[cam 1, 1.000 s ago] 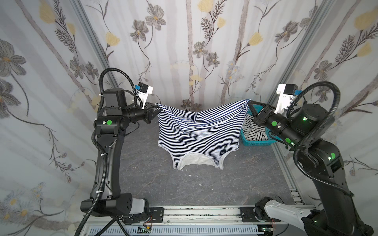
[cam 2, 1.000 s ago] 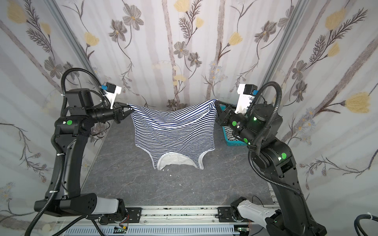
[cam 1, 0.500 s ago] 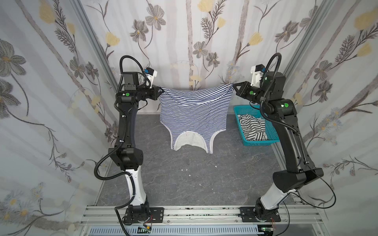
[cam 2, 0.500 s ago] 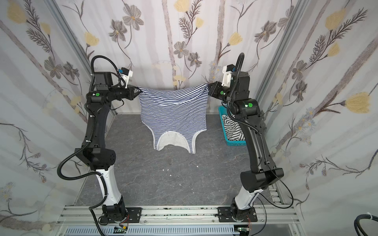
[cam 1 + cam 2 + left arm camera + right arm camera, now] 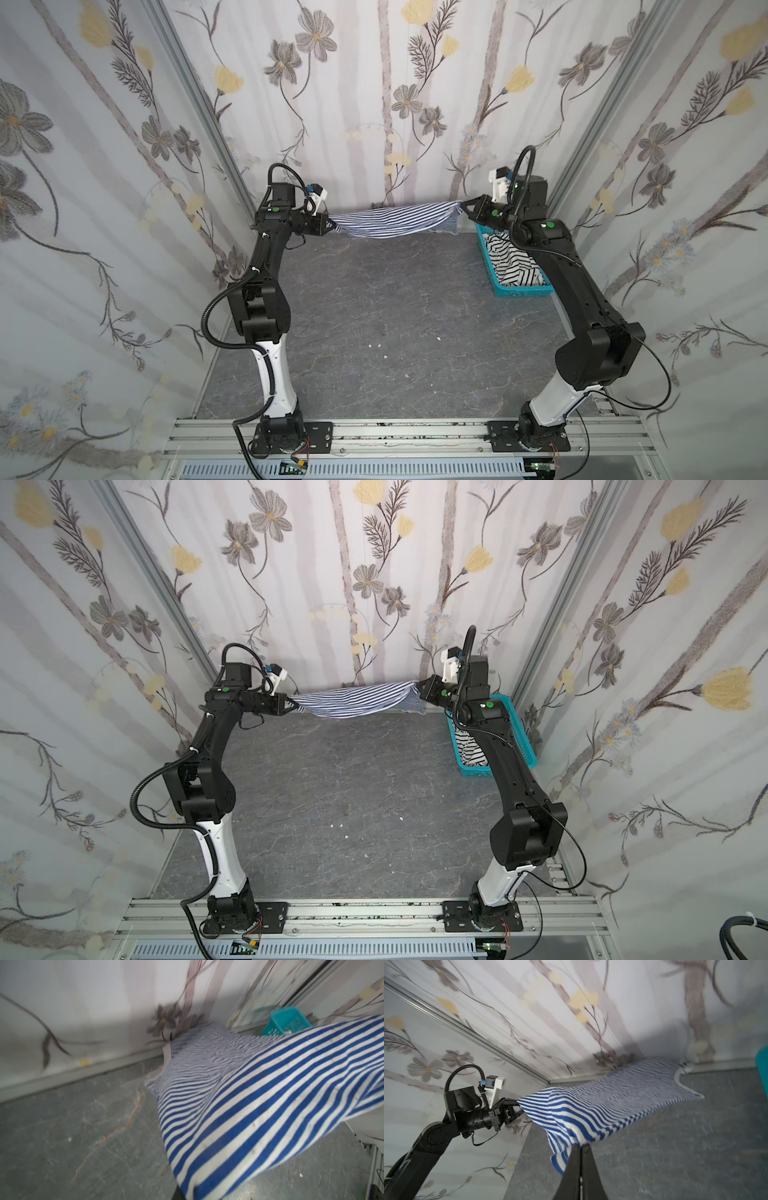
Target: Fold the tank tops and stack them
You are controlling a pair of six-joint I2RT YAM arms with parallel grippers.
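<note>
The navy-and-white striped tank top (image 5: 395,220) (image 5: 357,700) hangs stretched between my two grippers, low over the far end of the table by the back wall. My left gripper (image 5: 330,224) (image 5: 295,704) is shut on one corner and my right gripper (image 5: 463,206) (image 5: 419,688) on the other. In the right wrist view the jaws (image 5: 580,1147) are pinched on the cloth (image 5: 602,1105), whose free part spreads toward the wall. Cloth (image 5: 259,1105) hides the left jaws in the left wrist view. The black-and-white tank top (image 5: 515,262) (image 5: 467,746) lies crumpled in the basket.
A teal perforated basket (image 5: 523,291) (image 5: 515,725) (image 5: 286,1020) stands at the far right of the grey table (image 5: 395,332), under the right arm. Flower-patterned walls close in the back and both sides. A few white crumbs (image 5: 378,345) lie mid-table.
Both arms have swung from near and high to far and low, carrying the navy-striped top to the back wall. It hung down before; now it slants down toward the wall.
</note>
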